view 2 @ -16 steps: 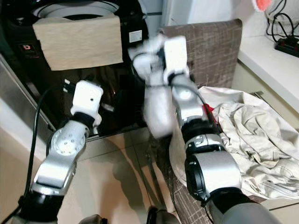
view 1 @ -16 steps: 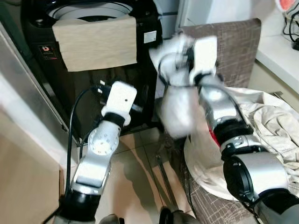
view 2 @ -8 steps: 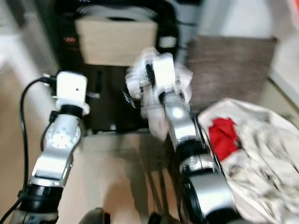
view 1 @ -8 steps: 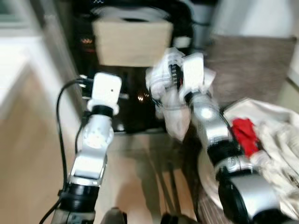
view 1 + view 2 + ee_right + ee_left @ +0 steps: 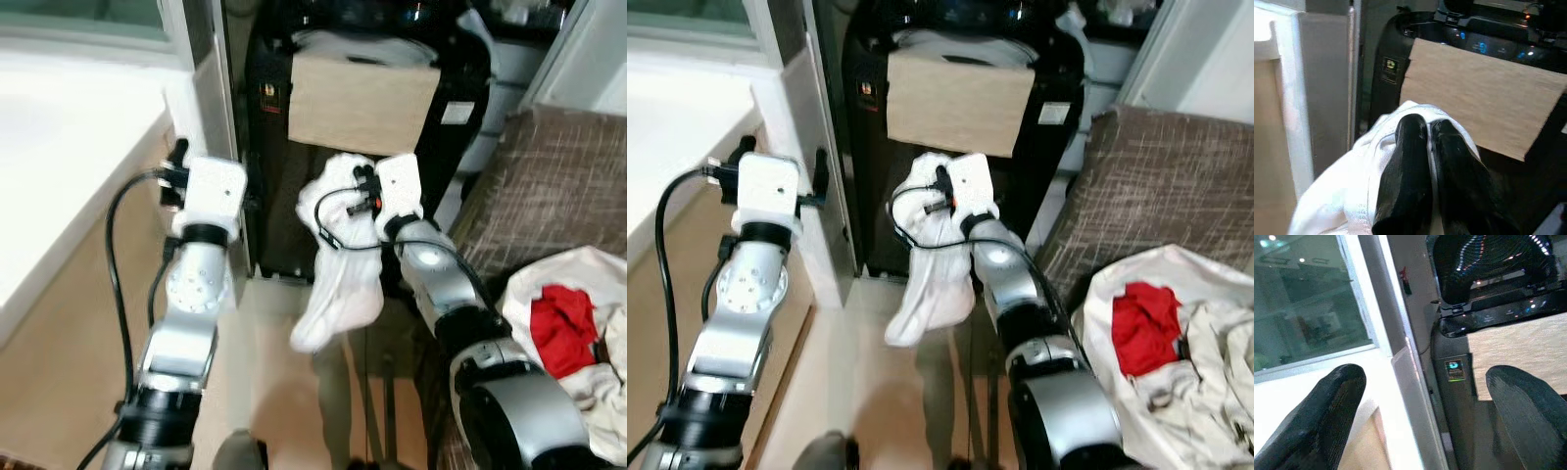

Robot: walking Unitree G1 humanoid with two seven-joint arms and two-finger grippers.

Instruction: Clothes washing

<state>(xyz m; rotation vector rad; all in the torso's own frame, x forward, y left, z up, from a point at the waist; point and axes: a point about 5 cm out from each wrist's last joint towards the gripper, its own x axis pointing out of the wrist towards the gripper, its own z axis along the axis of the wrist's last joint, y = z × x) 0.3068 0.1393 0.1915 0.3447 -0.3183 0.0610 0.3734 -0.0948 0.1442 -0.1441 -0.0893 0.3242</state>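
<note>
**Q:** What does your right gripper (image 5: pixel 1430 147) show?

**A:** My right gripper is clamped on a white garment (image 5: pixel 338 259); the two black fingers (image 5: pixel 1405 171) lie pressed together with the cloth bunched around them. The garment hangs down from the grip, its lower end loose above the tiled floor (image 5: pixel 284 392).

**Q:** And what stands beyond it?

**A:** Just ahead is the black washing machine (image 5: pixel 274 147), a beige cloth (image 5: pixel 362 103) draped over its front edge and its control panel (image 5: pixel 1498 46) lit. The garment hangs in front of the machine's dark front, below the beige cloth.

**Q:** The other arm?

**A:** My left gripper (image 5: pixel 1425 416) is raised beside the white counter (image 5: pixel 59 157), its fingers (image 5: pixel 1327 411) spread wide with nothing between them, facing the machine's left side and a window (image 5: pixel 1308 298).

**Q:** Anything to the right?

**A:** A brown woven chair (image 5: pixel 549 186) holds a pile of pale laundry (image 5: pixel 1205 392) with a red garment (image 5: pixel 560 328) lying on top.
</note>
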